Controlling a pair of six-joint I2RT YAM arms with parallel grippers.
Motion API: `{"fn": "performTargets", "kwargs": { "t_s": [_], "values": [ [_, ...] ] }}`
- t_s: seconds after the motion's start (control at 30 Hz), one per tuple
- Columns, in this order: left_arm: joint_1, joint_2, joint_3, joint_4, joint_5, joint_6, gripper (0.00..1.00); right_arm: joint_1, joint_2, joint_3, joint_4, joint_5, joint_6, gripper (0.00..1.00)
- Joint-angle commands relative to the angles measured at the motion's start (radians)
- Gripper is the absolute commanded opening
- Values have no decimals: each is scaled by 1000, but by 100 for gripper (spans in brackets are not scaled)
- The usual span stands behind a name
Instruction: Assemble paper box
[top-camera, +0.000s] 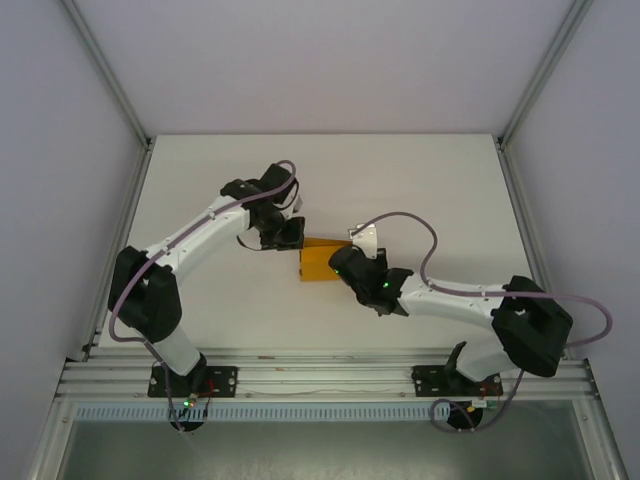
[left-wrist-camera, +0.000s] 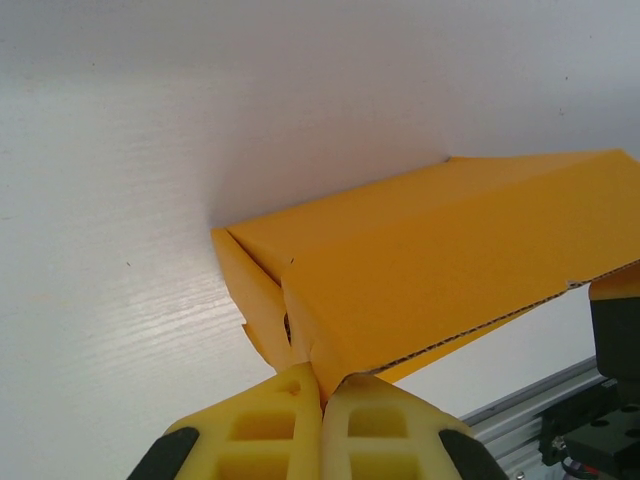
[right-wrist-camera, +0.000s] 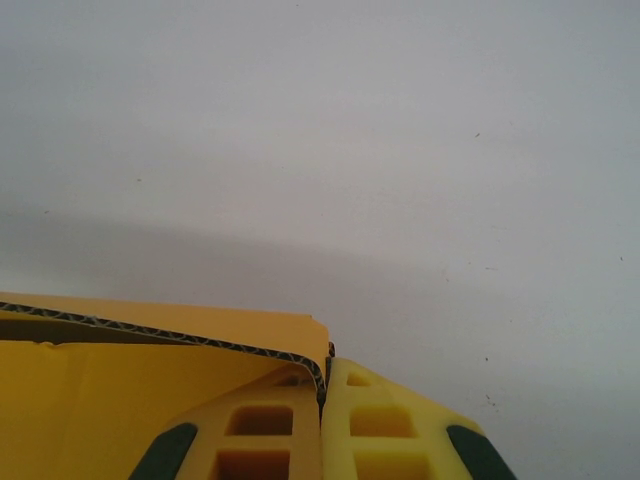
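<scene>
Paper box (top-camera: 318, 263) — left gripper (left-wrist-camera: 322, 396) pinched tight on its corner, right gripper (right-wrist-camera: 323, 392) clamped on its edge.

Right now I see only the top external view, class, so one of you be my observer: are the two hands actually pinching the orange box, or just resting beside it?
Observer: The left wrist view shows the left hand shut on a corner of the paper box, with the card pinched tight.
Operator: And the right one?
Observer: In the right wrist view the right hand is shut on a flap. Its corrugated edge runs in between the jaws.
Operator: Is the card lying flat?
Observer: No. The left wrist view shows it creased into angled panels rather than one flat sheet.
</scene>
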Motion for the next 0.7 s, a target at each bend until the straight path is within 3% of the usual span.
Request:
{"fn": "performTargets", "kwargs": {
  "t_s": [0.0,0.43,0.53,0.6,0.67],
  "values": [
    [15,23,22,-5,37,-62,0,16,56,-41,-144,-91,-13,0],
    [18,57,79,18,100,-133,0,34,88,-33,-141,-68,-28,0],
    [15,42,84,-13,35,-64,0,33,93,-27,-153,-59,-25,0],
    [9,38,80,-73,-93,-33,0,34,90,-30,-149,-57,-26,0],
    [9,20,41,-58,-83,-18,0,33,89,-32,-149,-54,-26,0]
  ]
}}
